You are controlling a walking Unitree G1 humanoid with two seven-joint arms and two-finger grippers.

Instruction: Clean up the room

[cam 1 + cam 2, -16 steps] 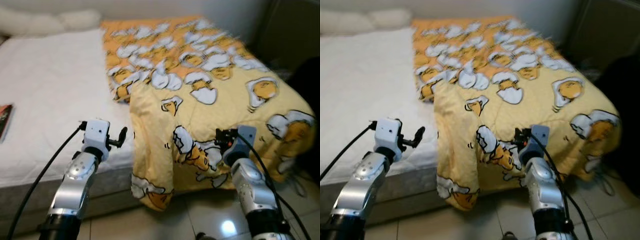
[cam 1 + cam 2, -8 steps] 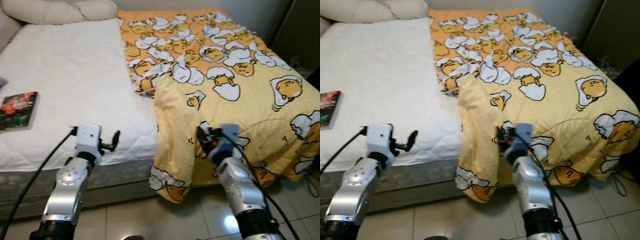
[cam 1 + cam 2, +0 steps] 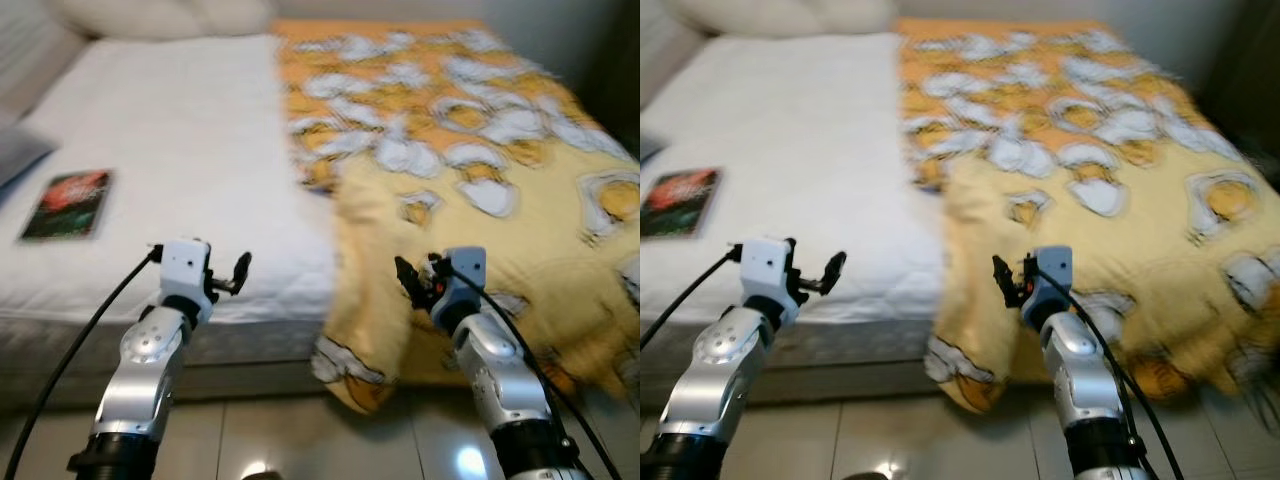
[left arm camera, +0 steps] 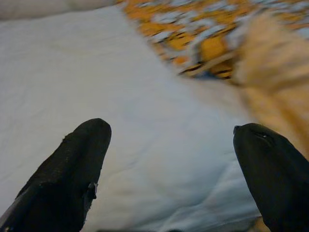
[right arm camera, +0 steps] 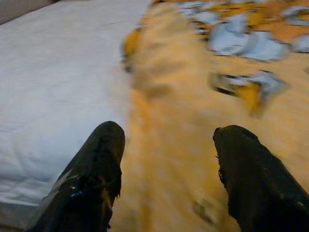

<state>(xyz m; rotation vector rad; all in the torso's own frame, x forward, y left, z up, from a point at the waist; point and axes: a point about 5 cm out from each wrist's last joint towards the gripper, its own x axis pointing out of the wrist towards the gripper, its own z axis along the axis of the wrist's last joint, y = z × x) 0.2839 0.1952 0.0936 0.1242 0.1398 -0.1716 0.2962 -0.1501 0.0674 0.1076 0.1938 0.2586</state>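
A yellow blanket printed with white and yellow cartoon figures covers the right half of a bed and hangs over its front edge toward the floor. The left half shows the bare white mattress. A book with a red and dark cover lies flat near the mattress's left side. My left gripper is open, held just in front of the mattress's front edge. My right gripper is open in front of the blanket's hanging left fold. The wrist views show both pairs of black fingers spread with nothing between them.
Pale pillows lie at the head of the bed. A grey cushion corner shows at the far left. Glossy tiled floor runs along the bed's front. Black cables trail from both wrists.
The view has swung left, so the bed and blanket sit further right in the picture and the book shows more fully. Both arms keep the same raised pose with fingers open.
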